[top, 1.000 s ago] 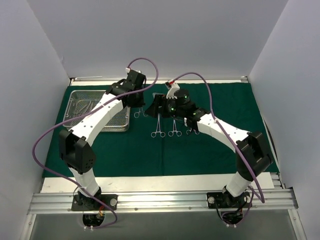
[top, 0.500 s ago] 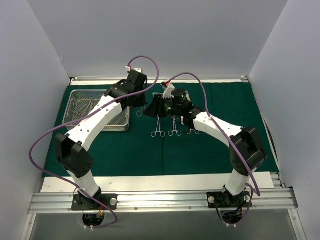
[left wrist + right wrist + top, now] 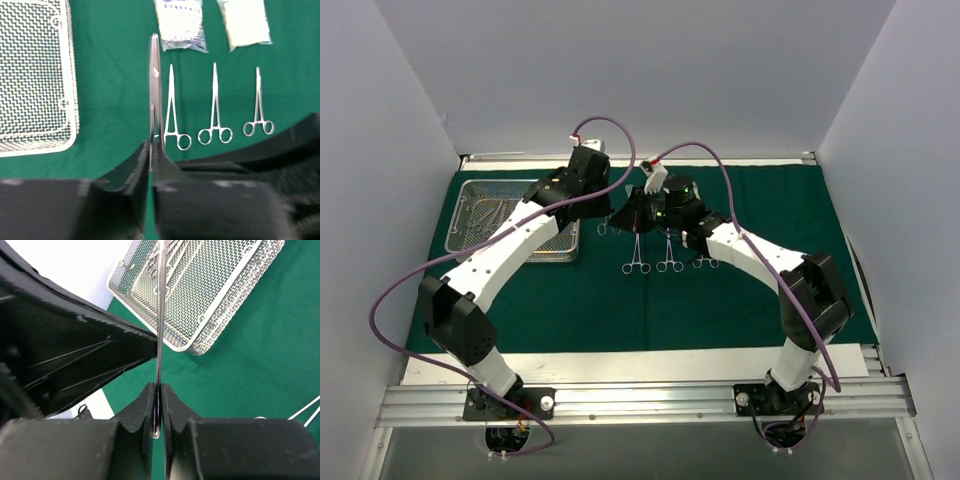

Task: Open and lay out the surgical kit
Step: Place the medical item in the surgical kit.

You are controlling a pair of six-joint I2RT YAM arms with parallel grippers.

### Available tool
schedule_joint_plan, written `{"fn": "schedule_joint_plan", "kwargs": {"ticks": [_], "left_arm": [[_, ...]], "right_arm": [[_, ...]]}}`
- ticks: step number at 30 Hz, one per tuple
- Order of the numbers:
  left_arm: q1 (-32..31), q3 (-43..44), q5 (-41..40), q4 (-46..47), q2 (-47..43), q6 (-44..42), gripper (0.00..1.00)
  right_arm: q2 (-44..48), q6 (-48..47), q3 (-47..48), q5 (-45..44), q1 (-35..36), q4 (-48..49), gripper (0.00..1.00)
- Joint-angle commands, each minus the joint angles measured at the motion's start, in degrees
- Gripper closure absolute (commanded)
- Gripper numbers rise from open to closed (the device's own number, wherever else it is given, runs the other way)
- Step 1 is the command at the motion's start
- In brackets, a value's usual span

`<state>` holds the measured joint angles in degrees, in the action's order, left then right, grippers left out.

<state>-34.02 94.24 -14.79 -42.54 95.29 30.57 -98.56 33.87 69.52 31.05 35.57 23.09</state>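
The dark green cloth (image 3: 620, 310) is spread flat. Three steel clamps (image 3: 667, 262) lie in a row on it, also seen in the left wrist view as clamps (image 3: 215, 120), below two clear pouches (image 3: 180, 25). A further clamp (image 3: 155, 85) hangs above the cloth, seen edge-on. My left gripper (image 3: 151, 150) is shut on one end of it. My right gripper (image 3: 158, 390) is shut on the same clamp (image 3: 161, 300) from the other side. In the top view the two grippers meet at the cloth's back middle, left (image 3: 613, 213) and right (image 3: 634, 214).
The wire-mesh tray (image 3: 510, 258) stands on the cloth at the back left with more instruments (image 3: 495, 213) in it. Its corner (image 3: 185, 346) shows just past the held clamp. White table edge runs in front of the cloth, and white walls enclose three sides.
My right gripper has gone from open to shut on the clamp that the left gripper holds. The left arm has shifted slightly; the clamps on the cloth have not moved.
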Motion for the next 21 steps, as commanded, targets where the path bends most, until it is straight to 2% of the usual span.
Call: {"fn": "schedule_joint_plan", "kwargs": {"ticks": [1, 3, 4, 6, 7, 11, 13, 15, 21], "left_arm": [[0.6, -0.4, 3.5, 6.7, -3.8, -1.4, 0.8], [1.6, -1.2, 5.8, 7.8, -5.0, -2.6, 0.71], [3.0, -1.6, 8.3, 9.2, -5.5, -3.0, 0.59], [4.7, -3.7, 11.5, 11.3, -7.8, -4.0, 0.46], [6.3, -4.7, 14.5, 13.7, -8.6, -4.3, 0.33], [10.7, -8.3, 24.7, 18.5, -12.8, -6.9, 0.09], [12.3, -10.1, 29.1, 21.3, -13.7, -7.6, 0.06], [14.3, -11.3, 37.6, 23.8, -14.5, -7.8, 0.06], [16.2, -13.9, 54.6, 32.3, -15.0, -7.9, 0.05]], "right_arm": [[2.6, -0.1, 0.8, 2.1, -0.9, 2.4, 1.0], [3.9, -0.3, 0.1, 2.6, -1.9, 2.1, 1.0], [4.4, -0.4, -0.1, 2.9, -2.3, 1.6, 1.0], [5.4, -0.9, -0.7, 3.4, -3.0, 1.0, 1.0], [6.4, -1.2, -0.9, 3.6, -3.7, 0.2, 1.0], [8.3, -1.5, -1.8, 6.1, -5.9, -0.4, 1.0], [9.3, -1.8, -2.0, 9.2, -6.5, -0.3, 1.0], [9.6, -2.1, -2.0, 11.6, -6.7, -0.3, 1.0], [10.8, -2.3, -2.4, 21.1, -6.8, 1.7, 1.0]]}}
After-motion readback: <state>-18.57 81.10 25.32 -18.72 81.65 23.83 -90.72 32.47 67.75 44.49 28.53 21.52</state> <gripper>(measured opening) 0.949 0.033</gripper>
